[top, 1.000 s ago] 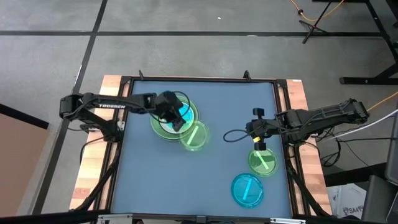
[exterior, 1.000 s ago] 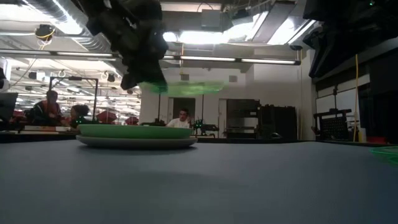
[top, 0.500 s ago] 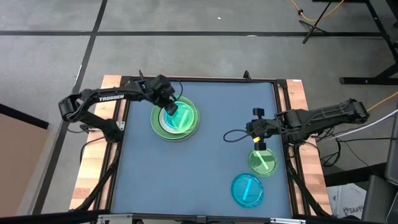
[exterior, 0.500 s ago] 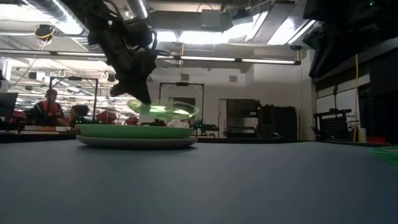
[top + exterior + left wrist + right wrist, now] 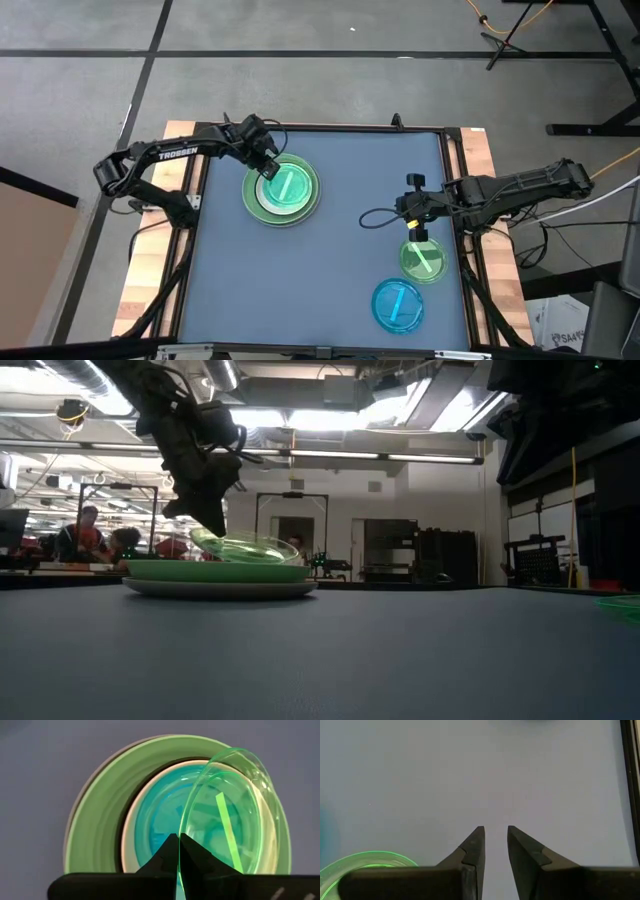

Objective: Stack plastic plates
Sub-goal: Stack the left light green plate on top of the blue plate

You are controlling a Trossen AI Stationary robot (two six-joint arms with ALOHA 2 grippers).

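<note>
Over the stack at the desk's (image 5: 300,290) far left, the left gripper (image 5: 268,170) has its fingers pinched on the rim of a translucent green plate (image 5: 235,815), and that is the relation everything turns on: the plate reaches away from the fingertips across the pile, its held edge raised and its far edge dipping toward the stack in the low view. Beneath it sit a blue plate (image 5: 160,827), a white plate (image 5: 129,830) and the large light green plate (image 5: 92,827), all roughly centred, so a release looks close. Whether the far edge already touches the blue one, I cannot tell. Well apart on the right, the right gripper (image 5: 495,837) waits with fingers slightly spread, just beside the other green plate (image 5: 423,260), the second blue plate (image 5: 398,305) nearer the front edge.
</note>
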